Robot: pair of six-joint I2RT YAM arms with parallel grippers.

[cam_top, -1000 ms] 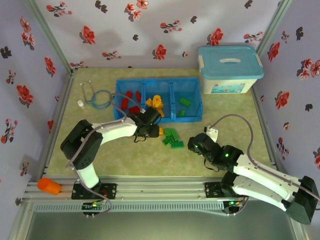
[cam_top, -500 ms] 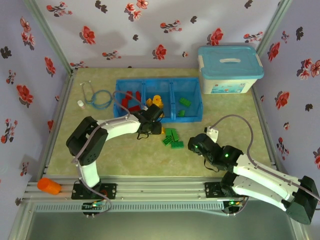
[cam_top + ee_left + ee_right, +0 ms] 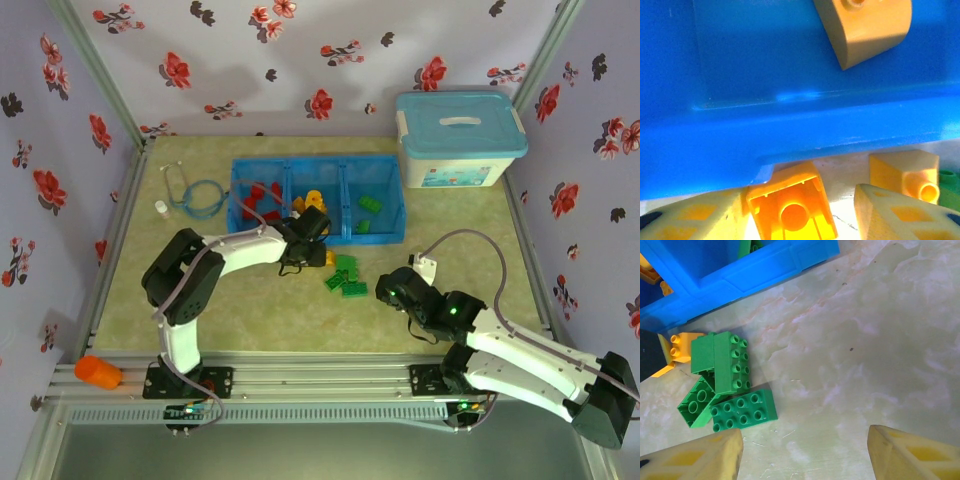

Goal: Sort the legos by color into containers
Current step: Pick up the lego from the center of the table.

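Though cropped, yellow lego [image 3: 790, 215] inside left claw [image 3: 801, 192], grip unclear; right claw [image 3: 805, 432] wide.

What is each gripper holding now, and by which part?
The right gripper is open and holds nothing. A yellow brick lies between the left gripper's fingers, against one, with a gap at the other; a firm hold cannot be told.
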